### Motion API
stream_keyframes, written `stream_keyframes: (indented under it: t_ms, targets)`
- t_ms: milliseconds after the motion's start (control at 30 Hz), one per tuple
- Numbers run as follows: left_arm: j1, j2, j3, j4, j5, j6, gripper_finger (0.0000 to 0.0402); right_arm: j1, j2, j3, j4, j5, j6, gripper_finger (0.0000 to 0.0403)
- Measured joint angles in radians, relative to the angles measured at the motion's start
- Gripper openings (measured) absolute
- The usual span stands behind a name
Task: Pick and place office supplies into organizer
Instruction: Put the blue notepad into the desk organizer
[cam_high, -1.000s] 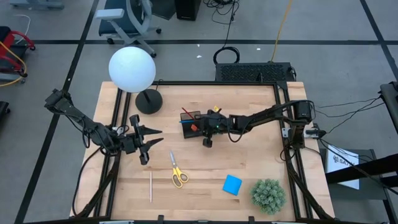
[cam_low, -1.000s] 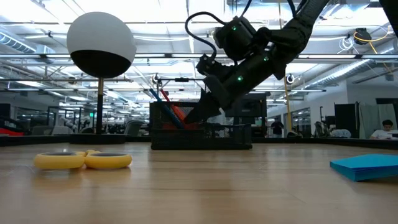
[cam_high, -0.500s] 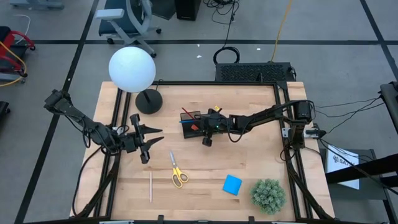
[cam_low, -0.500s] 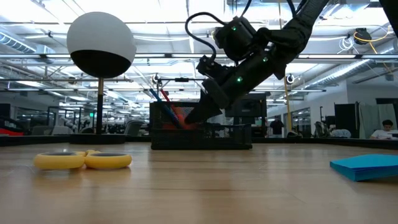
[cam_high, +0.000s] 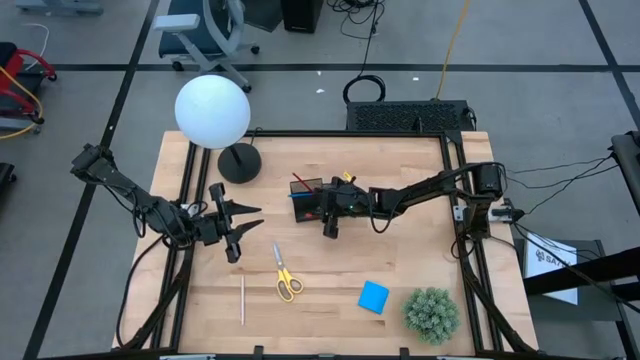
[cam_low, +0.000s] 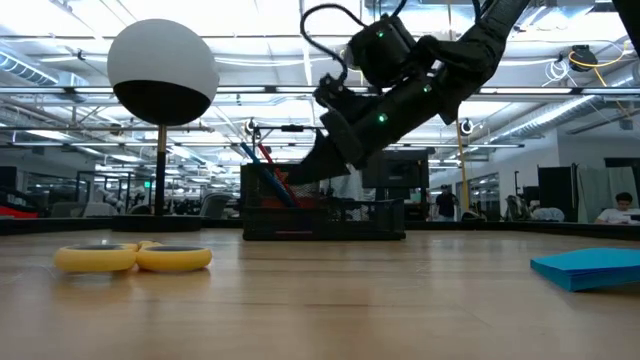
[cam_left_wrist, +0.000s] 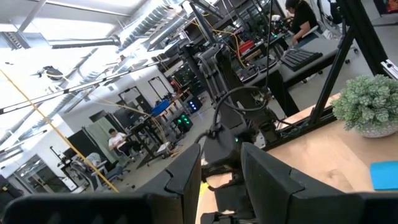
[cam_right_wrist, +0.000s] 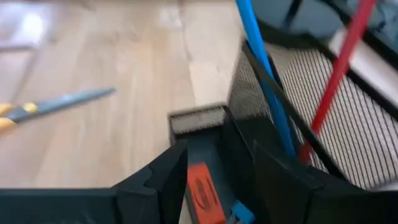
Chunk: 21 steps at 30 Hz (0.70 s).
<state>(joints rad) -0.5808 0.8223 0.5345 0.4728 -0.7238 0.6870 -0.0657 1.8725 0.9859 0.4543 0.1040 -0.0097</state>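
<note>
The black mesh organizer (cam_high: 308, 196) stands mid-table with a red pen (cam_right_wrist: 339, 68) and a blue pen (cam_right_wrist: 264, 81) leaning in it. My right gripper (cam_right_wrist: 214, 180) hovers open over it, fingers slanting down. A small red eraser (cam_right_wrist: 202, 186) lies below, between the fingers, inside a compartment. My left gripper (cam_high: 240, 230) waits open and empty at the table's left. The yellow-handled scissors (cam_high: 285, 275), a pale pencil (cam_high: 242, 300) and a blue notepad (cam_high: 373, 297) lie flat on the table nearer the front.
A white globe lamp (cam_high: 212, 110) on a round black base (cam_high: 239, 162) stands at the far left. A green spiky plant ball (cam_high: 432, 312) sits at the near right corner. Bare wood lies between the organizer and the scissors.
My right gripper has risen a little over the organizer and shifted slightly toward the table's left. The red bit that showed at its fingertips in the low view no longer shows there.
</note>
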Motion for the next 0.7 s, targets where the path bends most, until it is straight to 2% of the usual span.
stream_keyframes:
  t_ms: [300, 533, 700]
  targets:
    - [0.0, 0.0, 0.0, -0.001, 0.0, -0.001, 0.0124, 0.049, -0.002, 0.0, 0.104, 0.0, -0.011, 0.0169]
    - [0.0, 0.0, 0.0, -0.006, -0.001, -0.007, 0.0124, 0.088, -0.068, 0.002, 0.042, -0.003, 0.006, 0.0167]
    - [0.0, 0.0, 0.0, -0.007, 0.0, -0.007, 0.0124, 0.121, -0.122, 0.052, -0.078, -0.004, 0.005, 0.0169]
